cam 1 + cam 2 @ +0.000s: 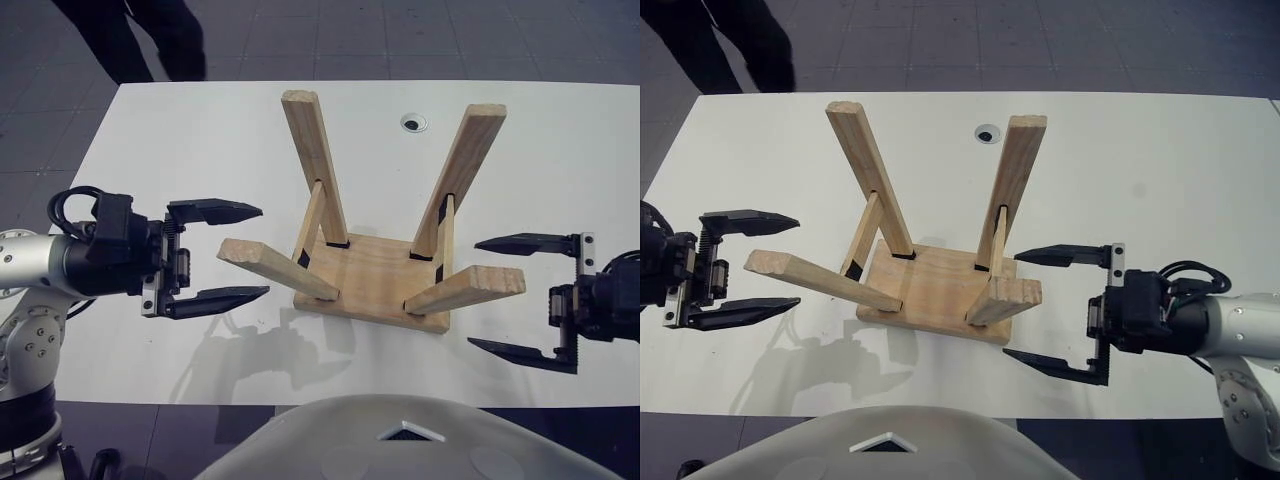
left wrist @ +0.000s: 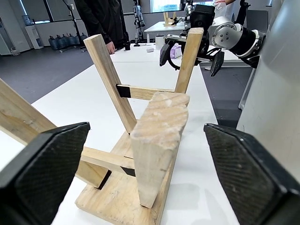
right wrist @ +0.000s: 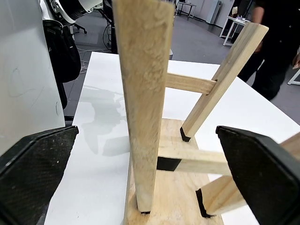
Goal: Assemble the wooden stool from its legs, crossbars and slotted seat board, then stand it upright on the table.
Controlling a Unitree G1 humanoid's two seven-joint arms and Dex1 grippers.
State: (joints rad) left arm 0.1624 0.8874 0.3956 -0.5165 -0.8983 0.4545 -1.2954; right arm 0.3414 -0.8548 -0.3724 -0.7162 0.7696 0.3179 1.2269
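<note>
Pale wooden four-legged stool (image 1: 370,275) assembled, inverted on white table (image 1: 180,130); flipping upright remains. Left gripper (image 1: 262,252) and right gripper (image 1: 474,293) flank it, fingers apart.

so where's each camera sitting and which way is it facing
Left eye: on the head, facing forward and down at the upturned stool on the table; left fingers and right fingers open on either side.
Right eye: same scene, its stereo twin.
Left wrist: looks between its own fingers across the stool towards the right arm.
Right wrist: the reverse, towards the left arm.
Both wrist views share the stool's legs.
</note>
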